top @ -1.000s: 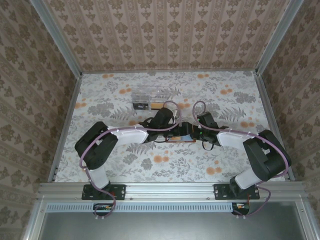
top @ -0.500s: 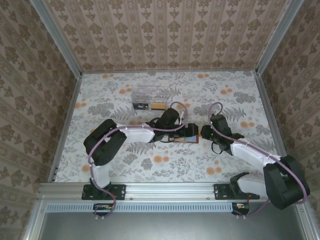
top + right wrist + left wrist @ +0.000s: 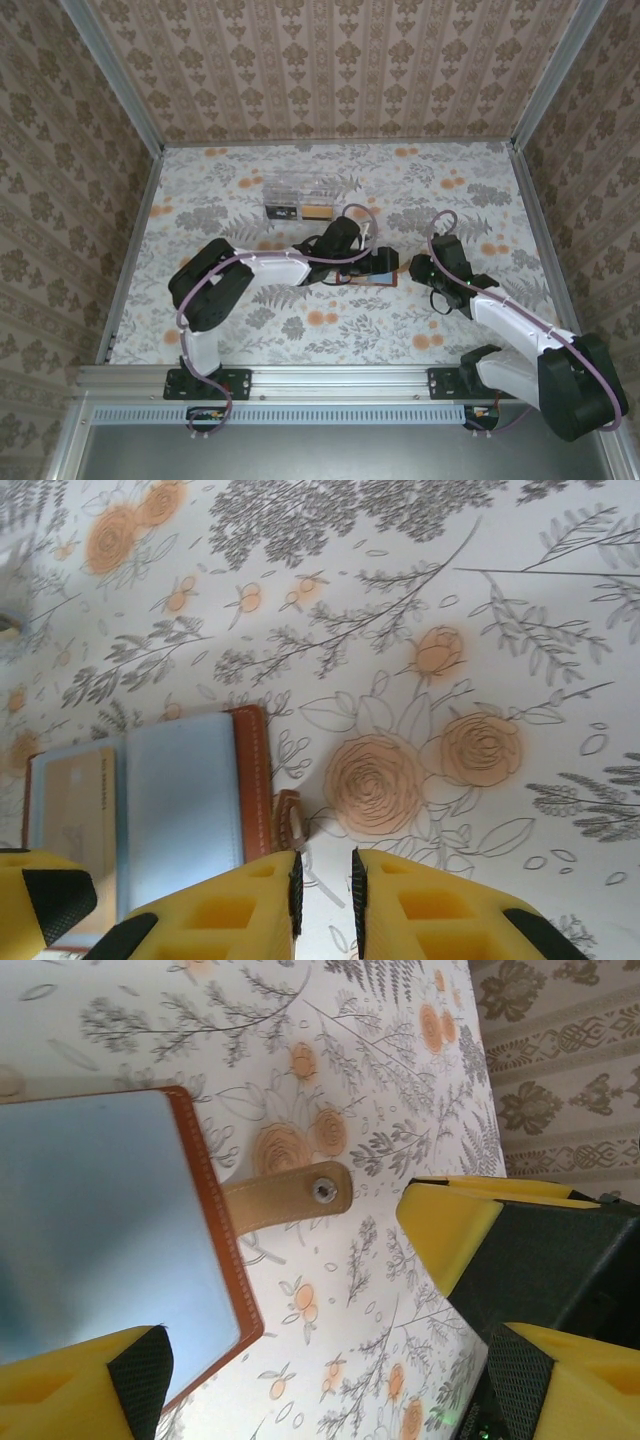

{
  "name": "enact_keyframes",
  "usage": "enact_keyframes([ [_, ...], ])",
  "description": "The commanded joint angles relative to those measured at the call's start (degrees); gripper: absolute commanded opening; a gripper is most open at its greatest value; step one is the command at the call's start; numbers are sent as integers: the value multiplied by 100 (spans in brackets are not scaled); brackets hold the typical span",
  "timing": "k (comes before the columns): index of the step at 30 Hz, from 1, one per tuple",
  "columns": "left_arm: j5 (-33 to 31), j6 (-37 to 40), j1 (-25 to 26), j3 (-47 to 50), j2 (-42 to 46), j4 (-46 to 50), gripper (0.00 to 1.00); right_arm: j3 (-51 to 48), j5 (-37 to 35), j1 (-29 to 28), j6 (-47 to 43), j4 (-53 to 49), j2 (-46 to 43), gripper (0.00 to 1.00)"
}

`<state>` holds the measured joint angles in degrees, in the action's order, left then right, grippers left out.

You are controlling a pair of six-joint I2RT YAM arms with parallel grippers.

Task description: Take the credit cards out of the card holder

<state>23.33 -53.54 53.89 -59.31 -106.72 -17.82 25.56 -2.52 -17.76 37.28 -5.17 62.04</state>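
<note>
While clear box [image 3: 300,200] sits at its 11 o'clock, card holder [image 3: 100,1220] lies open at table [image 3: 250,335] centre. Left gripper [image 3: 384,262] over it, jaws spread wide. Right gripper [image 3: 325,880] at holder's 3 o'clock, jaws nearly together, pinching nothing.

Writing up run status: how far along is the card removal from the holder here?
Done: the card holder lies open, strap undone. In hand: nothing; the left gripper hangs wide open over its edge, and the right gripper sits nearly closed and empty near the strap. Left: what looks like a tan card sits in a pocket, so pulling the cards out is not yet done.
</note>
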Motion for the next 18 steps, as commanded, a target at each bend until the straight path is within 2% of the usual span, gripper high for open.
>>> enact_keyframes([
  [1, -231, 212, -146, 240, 599, 239, 87, 42, 582, -13, -171, 231, -122, 24],
  [5, -509, 369, -344, 614, 1002, 579, 78, 225, 919, -238, -226, 453, -32, 25],
  [8, -600, 388, -553, 965, 1222, 616, 56, 432, 1036, -497, -236, 581, 213, 25],
  [12, -593, 418, -790, 1216, 1246, 717, 20, 790, 1184, -868, -208, 779, 790, 24],
  [14, -552, 431, -857, 1239, 1187, 738, 7, 925, 1294, -963, -127, 928, 1108, 22],
  [18, -486, 476, -932, 1195, 974, 729, 2, 1175, 1506, -1019, 55, 1121, 1710, 21],
])
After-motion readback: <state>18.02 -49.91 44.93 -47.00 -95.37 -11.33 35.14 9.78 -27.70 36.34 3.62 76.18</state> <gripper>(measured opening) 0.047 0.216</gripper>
